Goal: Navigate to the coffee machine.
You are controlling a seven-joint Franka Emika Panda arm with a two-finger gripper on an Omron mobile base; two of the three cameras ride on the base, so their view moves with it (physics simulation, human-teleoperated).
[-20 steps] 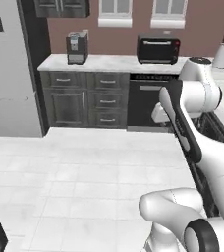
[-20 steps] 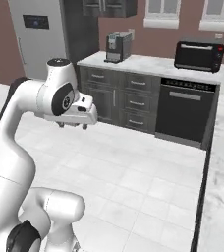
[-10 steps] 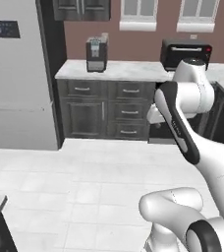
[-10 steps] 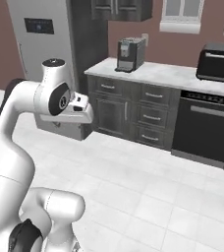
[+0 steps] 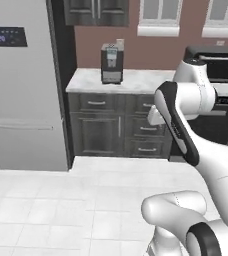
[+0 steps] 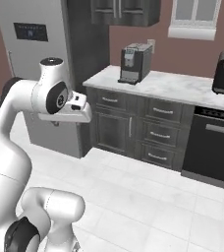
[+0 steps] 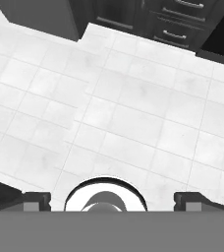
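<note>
Black and boxy, the coffee machine point(image 5: 111, 63) stood on the pale marble table point(image 5: 136, 80), near its left end and back against the reddish-brown wall, well apart from me. In the right base view the coffee machine point(image 6: 135, 63) showed a small light-blue screen on its front and a grey top. Dark grey drawers point(image 5: 147, 129) and a cupboard door point(image 5: 99, 132) ran below the table. A tall silver fridge point(image 5: 23, 85) stood to the left of the table, with a small dark display near its top. At the right end of the table sat a wide black toaster oven point(image 5: 217, 64), partly hidden behind my arm, and below it a black dishwasher front point(image 6: 213, 149) filled the gap in the cabinets. Windows with white sills point(image 5: 158, 30) were set in the wall above.

My tool point(image 7: 112, 202) hung in front of my shoulder, pointed down at the white tiled floor point(image 7: 124, 118). Its two dark fingertips point(image 7: 33, 201) sat wide apart at either side of the hand view, spread with a round white, dark-rimmed shape between them. Along the top of that view ran the bottom drawers point(image 7: 175, 24) and the foot of the fridge point(image 7: 40, 17)
</note>
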